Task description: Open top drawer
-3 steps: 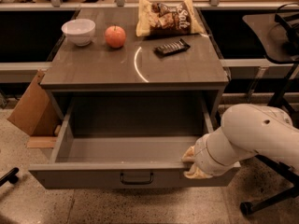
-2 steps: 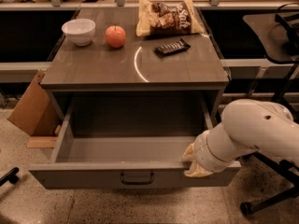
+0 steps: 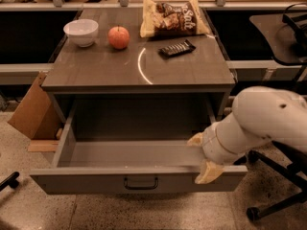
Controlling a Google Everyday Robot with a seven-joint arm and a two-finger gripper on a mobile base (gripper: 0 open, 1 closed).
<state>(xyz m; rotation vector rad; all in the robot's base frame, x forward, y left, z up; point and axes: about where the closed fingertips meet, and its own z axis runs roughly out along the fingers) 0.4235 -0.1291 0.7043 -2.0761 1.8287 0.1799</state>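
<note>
The top drawer (image 3: 139, 178) is pulled far out of the grey cabinet, and its deep grey box shows empty. Its dark bail handle (image 3: 141, 182) sits centred on the front panel. My gripper (image 3: 202, 156) is at the right end of the drawer front. One tan finger (image 3: 195, 139) is inside the box and the other finger (image 3: 209, 172) hangs over the outside of the front panel, so they stand apart astride the panel's top edge. My white arm (image 3: 259, 121) comes in from the right. No other drawer fronts are visible.
On the cabinet top (image 3: 96, 71) stand a white bowl (image 3: 81, 31), a red apple (image 3: 118, 36), a chip bag (image 3: 171, 17) and a dark snack bar (image 3: 176, 48). A cardboard box (image 3: 29, 111) leans at the left. An office chair base (image 3: 276, 202) stands at the right.
My arm has lifted slightly and the gripper has shifted a little along the right end of the front panel. The drawer stays pulled out as before.
</note>
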